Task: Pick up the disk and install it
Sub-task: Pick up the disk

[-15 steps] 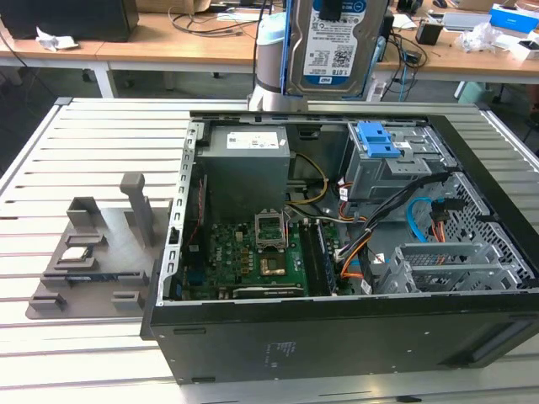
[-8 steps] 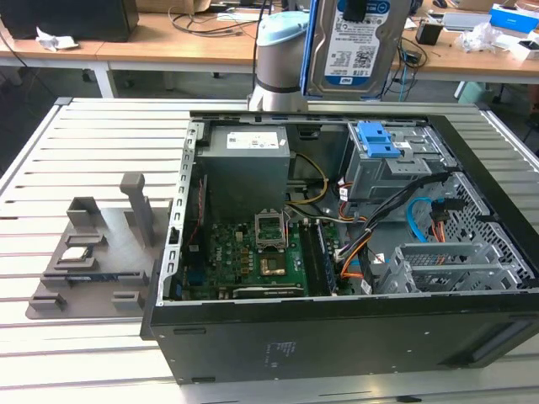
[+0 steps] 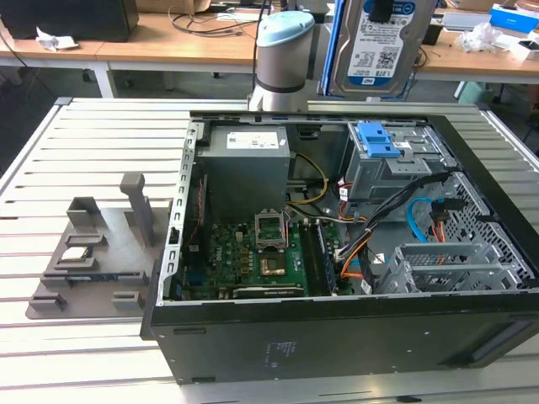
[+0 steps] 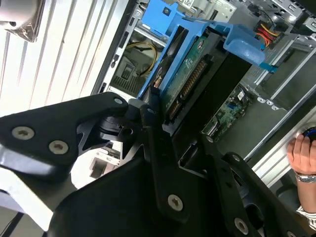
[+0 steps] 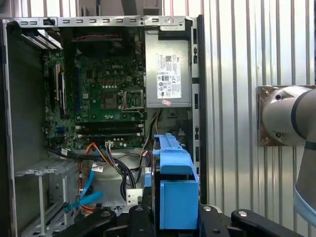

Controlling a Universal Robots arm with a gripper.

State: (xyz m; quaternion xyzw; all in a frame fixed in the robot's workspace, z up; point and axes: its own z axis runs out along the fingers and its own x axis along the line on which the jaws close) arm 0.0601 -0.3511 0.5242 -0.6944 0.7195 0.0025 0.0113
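The disk (image 3: 381, 49), a silver drive with a white-and-blue label and blue side rails, hangs upright above the back of the open computer case (image 3: 337, 324). My gripper (image 3: 381, 10) is shut on its upper end. In the second wrist view the disk (image 4: 190, 74) shows its green circuit board and blue rail between my black fingers (image 4: 150, 116). In the first wrist view the disk's blue rail (image 5: 175, 182) stands edge-on, with my gripper (image 5: 174, 217) clamped around it. Below the disk sits the grey drive cage with a blue latch (image 3: 379, 145).
The case holds a power supply (image 3: 248, 160), a motherboard (image 3: 253, 252) and loose orange and blue cables (image 3: 421, 223). A grey fixture (image 3: 93, 252) lies on the slatted table at the exterior view's left. My arm's base (image 3: 282, 55) stands behind the case. A person's hand (image 4: 302, 153) is nearby.
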